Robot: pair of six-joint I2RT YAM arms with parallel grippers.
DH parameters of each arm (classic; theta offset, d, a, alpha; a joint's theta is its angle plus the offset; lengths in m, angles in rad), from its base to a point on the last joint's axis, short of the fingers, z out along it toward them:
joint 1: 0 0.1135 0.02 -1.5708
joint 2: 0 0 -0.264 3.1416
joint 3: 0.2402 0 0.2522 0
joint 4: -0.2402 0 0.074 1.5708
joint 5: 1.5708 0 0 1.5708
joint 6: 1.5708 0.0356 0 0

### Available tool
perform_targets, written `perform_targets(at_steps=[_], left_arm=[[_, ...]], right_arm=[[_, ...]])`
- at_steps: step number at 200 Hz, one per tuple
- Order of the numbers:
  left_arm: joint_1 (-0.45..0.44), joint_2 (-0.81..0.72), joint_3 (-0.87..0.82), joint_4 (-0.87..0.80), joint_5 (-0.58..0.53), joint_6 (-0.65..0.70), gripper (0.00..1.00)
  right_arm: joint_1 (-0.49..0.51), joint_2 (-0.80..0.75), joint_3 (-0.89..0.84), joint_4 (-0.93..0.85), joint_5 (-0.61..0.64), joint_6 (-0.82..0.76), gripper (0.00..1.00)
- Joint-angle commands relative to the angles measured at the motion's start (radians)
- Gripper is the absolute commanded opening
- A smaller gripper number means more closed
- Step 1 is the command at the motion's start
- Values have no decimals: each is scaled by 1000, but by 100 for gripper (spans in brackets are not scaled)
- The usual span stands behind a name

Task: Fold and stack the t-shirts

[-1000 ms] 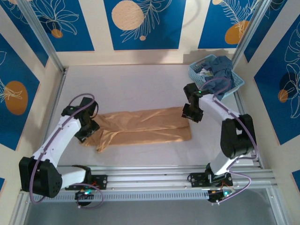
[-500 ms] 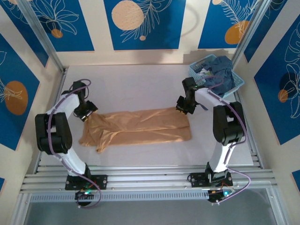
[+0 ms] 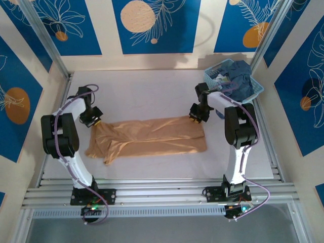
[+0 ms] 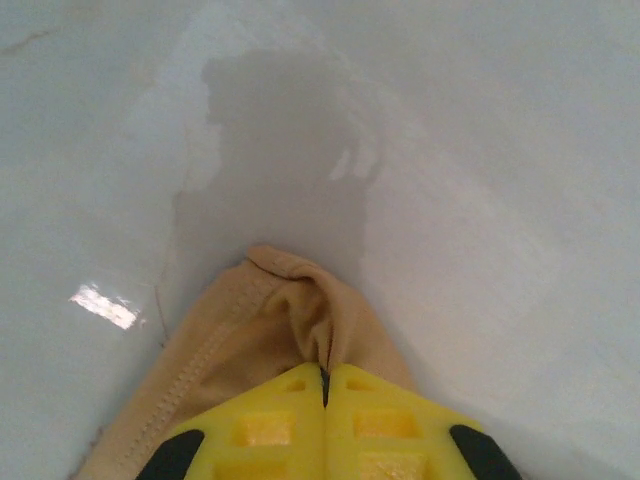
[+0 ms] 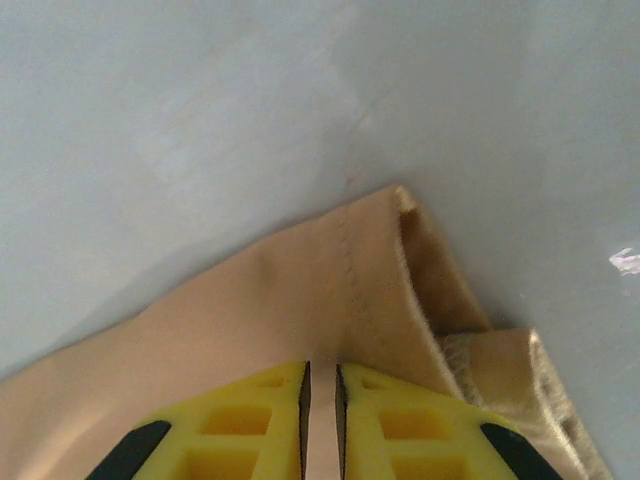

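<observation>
Taking the tan t-shirt (image 3: 149, 137) by its two far corners, my left gripper (image 3: 93, 119) at 9 o'clock squeezed on cloth and my right gripper (image 3: 195, 116) at 3 o'clock still closing, I have its long side running between them, the rest lying toward 6 o'clock.

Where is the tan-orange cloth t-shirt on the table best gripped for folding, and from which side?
By its two far corners, one per gripper, coming down from the far edge. The tan-orange cloth t-shirt lies flat as a long strip, so only edges offer a pinch; the left gripper is shut on its corner and the right gripper is still closing.
</observation>
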Motion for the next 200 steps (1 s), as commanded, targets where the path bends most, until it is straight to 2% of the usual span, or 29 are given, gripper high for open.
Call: perform_targets(at_steps=[1,49,108,117,135,142,154,172,200], left_arm=[[33,28,43,-13,-47,14,0],[89,39,68,-34,-35,28,0],[115,79,112,-68,44,37,0],[111,64,115,-78,46,41,11],[99,-10,102,-111,2,43,43],[94,-55,83,-112,-10,41,51],[75,-134,42,-114,-23,44,57],[38,-228,-22,-132,-20,59,59],[-86,-308,-144,-115,116,74,57]], right_arm=[[-16,22,36,-71,49,11,17],[-32,80,52,-110,64,-12,16],[-21,39,33,-43,48,-83,16],[-11,19,42,-41,57,-103,17],[10,-28,66,-59,71,-132,20],[17,-51,69,-62,73,-141,22],[32,-96,66,-63,71,-151,26],[63,-156,45,-56,56,-164,33],[123,-231,-14,-11,-36,-181,37]])
